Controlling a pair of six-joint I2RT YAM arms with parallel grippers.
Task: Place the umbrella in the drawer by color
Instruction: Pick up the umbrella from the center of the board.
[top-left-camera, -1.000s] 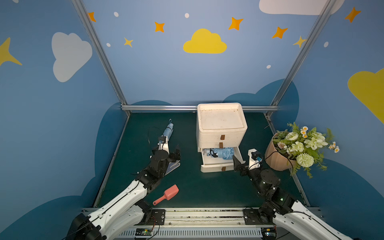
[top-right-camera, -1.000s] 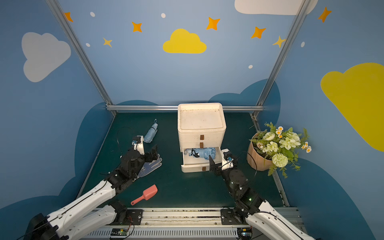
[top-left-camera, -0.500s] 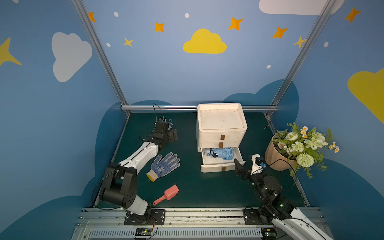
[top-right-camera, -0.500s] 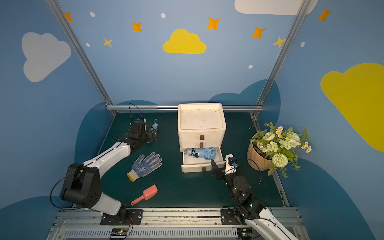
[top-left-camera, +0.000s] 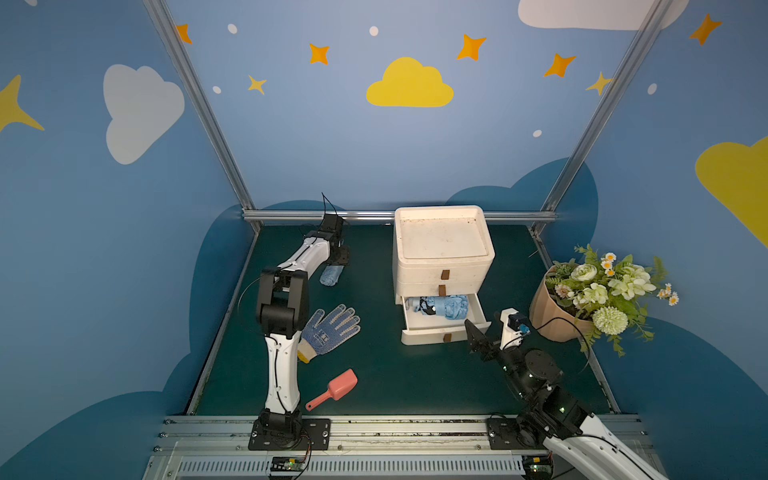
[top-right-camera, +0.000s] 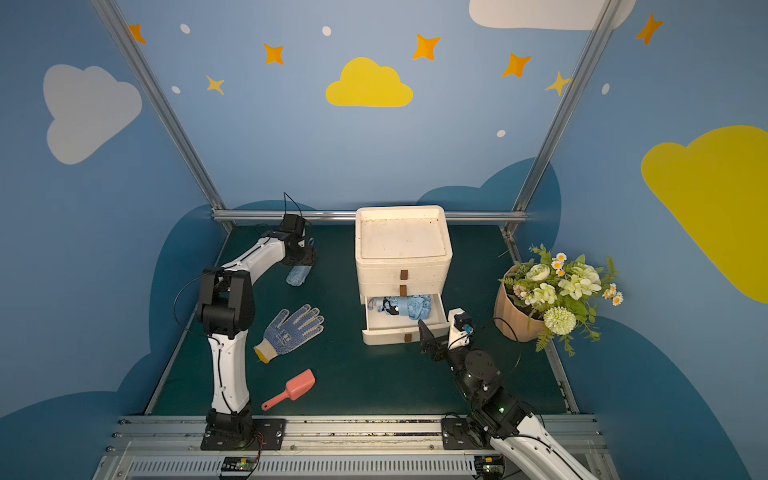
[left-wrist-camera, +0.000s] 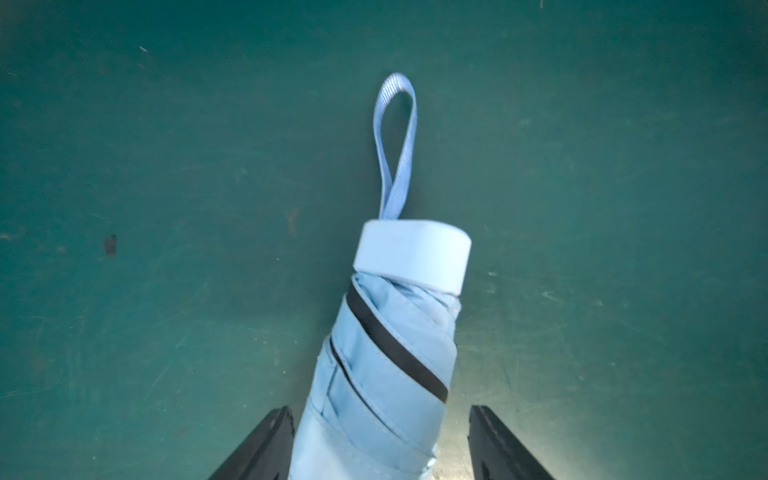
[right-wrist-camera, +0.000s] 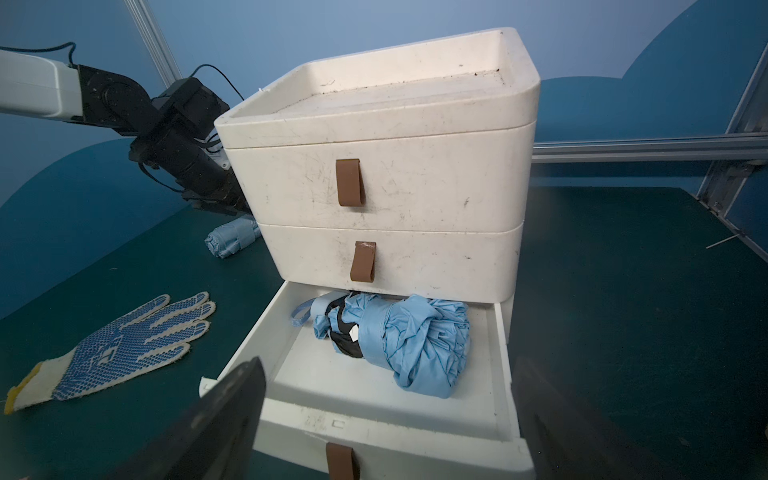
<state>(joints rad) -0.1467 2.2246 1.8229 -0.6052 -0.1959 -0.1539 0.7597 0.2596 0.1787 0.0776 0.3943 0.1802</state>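
Two light-blue umbrellas: the stowed umbrella (right-wrist-camera: 407, 340) lies in the open bottom drawer (right-wrist-camera: 374, 424), the loose umbrella (left-wrist-camera: 386, 353) on the counter (left-wrist-camera: 166, 208), long axis running out between the left fingers (left-wrist-camera: 266, 444), cap and strap beyond the tips. Left fingers half-narrowed astride its canopy, gap on one side, possibly touching on the other; right fingers (right-wrist-camera: 224, 415) wide, empty, facing the drawer. Cabinet (top-left-camera: 442, 245) stands to the right of loose umbrella; glove (top-left-camera: 330, 330) and scoop (top-left-camera: 337, 387) well aside.

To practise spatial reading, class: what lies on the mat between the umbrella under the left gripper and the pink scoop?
Both top views show the dotted glove lying flat between umbrella and scoop, touching neither.
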